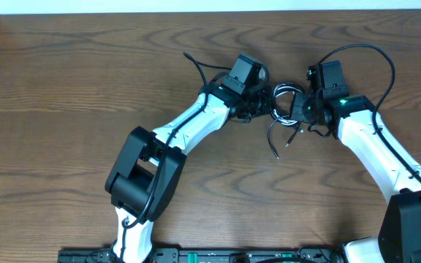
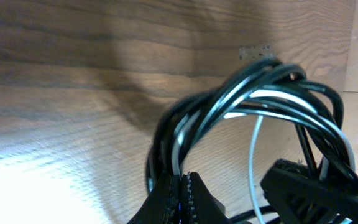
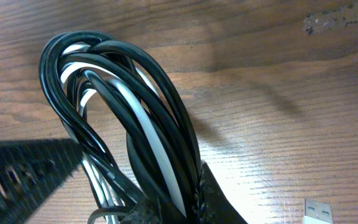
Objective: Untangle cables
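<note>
Near the far edge of the desk (image 1: pixel 86 73), a little right of its middle: the cables (image 1: pixel 285 96), black and white, bunched in one tangle between the two grippers. Reaching in from the left-edge side, the left gripper (image 1: pixel 263 102); from the right-edge side, the right gripper (image 1: pixel 303 109), both touching the tangle. Trailing out of the bunch toward the near edge, the free end of a thin dark cable.

In the left wrist view: cables (image 2: pixel 253 99) arching above the wood, several black strands mixed with white, one thin white strand dropping to the right of the fingers (image 2: pixel 179 196). Jaws closed, with strands passing down beside each finger; cannot tell whether anything is pinched.

In the right wrist view: cables (image 3: pixel 135 112) rising in a tight upright loop, in front of the fingers (image 3: pixel 30 168). Jaws almost fully shut at the bunch, with at most a thin strand between them. At the lower right corner of that view, a pale plug (image 3: pixel 319 211) on the wood, apart from the loop
</note>
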`<state>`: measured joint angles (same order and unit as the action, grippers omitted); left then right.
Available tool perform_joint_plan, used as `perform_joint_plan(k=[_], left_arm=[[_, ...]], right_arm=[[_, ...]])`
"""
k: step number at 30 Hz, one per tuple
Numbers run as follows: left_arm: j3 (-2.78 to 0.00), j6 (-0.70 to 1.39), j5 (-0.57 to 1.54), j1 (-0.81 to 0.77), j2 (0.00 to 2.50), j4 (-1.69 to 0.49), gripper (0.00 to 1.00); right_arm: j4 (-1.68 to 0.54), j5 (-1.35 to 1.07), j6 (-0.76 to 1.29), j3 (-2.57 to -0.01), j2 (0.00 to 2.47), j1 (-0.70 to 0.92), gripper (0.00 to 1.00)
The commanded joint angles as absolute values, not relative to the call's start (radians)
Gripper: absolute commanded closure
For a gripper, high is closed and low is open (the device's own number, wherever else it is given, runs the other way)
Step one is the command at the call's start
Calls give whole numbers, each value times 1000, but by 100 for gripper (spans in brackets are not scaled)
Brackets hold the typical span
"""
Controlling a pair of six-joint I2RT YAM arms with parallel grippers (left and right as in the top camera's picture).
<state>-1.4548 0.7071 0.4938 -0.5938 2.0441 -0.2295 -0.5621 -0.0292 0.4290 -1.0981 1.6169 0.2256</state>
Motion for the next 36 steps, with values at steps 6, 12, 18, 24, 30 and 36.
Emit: perform_joint_plan(k=[6,12,18,24,30,36], left_arm=[[-1452,556,374,-477,1974,-327,92],[-1452,505,352,-434,1961,-393,93],[-1452,482,512,-450,1961,-392,72],[-1452,483,512,-521,1966,-376,49],[-1452,483,500,-569,2004,-317,52],[-1451,491,455,-568,2039,-308,66]], right_arm=[[-577,-14,426,-1098,1616,232,99],[-577,-14,426,-1098,1616,232,99],[-579,-18,426,-1098,1616,232,99],[-576,-18,426,-1098,1616,232,99],[-577,-19,426,-1098,1616,232,99],[-577,-19,425,-1098,1616,232,99]])
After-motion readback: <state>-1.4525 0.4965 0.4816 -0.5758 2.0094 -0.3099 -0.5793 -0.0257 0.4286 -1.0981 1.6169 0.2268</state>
